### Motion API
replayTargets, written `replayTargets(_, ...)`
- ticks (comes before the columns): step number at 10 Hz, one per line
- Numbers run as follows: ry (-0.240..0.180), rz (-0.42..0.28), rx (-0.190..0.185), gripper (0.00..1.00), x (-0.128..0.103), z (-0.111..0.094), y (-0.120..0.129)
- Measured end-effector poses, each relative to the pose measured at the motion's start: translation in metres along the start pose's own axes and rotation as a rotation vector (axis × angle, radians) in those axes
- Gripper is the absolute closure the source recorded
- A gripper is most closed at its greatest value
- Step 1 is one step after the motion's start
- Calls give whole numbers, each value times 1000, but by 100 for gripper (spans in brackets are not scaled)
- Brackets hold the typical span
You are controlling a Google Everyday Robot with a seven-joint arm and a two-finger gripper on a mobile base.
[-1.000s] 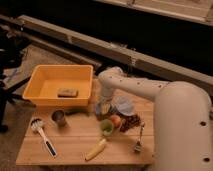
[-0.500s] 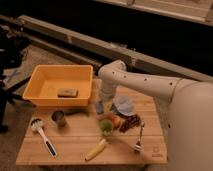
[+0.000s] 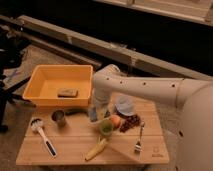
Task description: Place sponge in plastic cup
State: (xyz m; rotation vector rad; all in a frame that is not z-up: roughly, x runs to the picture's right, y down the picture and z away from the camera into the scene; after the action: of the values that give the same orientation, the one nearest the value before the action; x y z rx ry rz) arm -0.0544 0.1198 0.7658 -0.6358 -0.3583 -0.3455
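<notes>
Sponge (image 3: 92,116) at gripper (image 3: 95,112), nr plastic cup (image 3: 106,128)

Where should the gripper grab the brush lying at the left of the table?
Take the brush by its long handle, from straight above, closing across it: it lies flat and the handle is its slim part. The gripper is near the green cup.

Dim warm light; background black; gripper (image 3: 94,113) low over table (image 3: 75,150), beside yellow bin (image 3: 41,98).

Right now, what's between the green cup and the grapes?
An orange fruit lies between the green cup and the grapes, in the camera view. The claw hangs just up-left of the cup.
</notes>
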Motion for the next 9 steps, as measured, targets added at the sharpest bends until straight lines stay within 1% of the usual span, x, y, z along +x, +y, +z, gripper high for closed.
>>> replayTargets(1, -7, 18, -6, 100, -6, 8, 3)
replayTargets(4, -21, 81, -20, 100, 1, 21, 22)
replayTargets(7, -27, 132, -34, 100, 15, 23, 42)
replayTargets(9, -30, 147, -41, 100, 16, 23, 51)
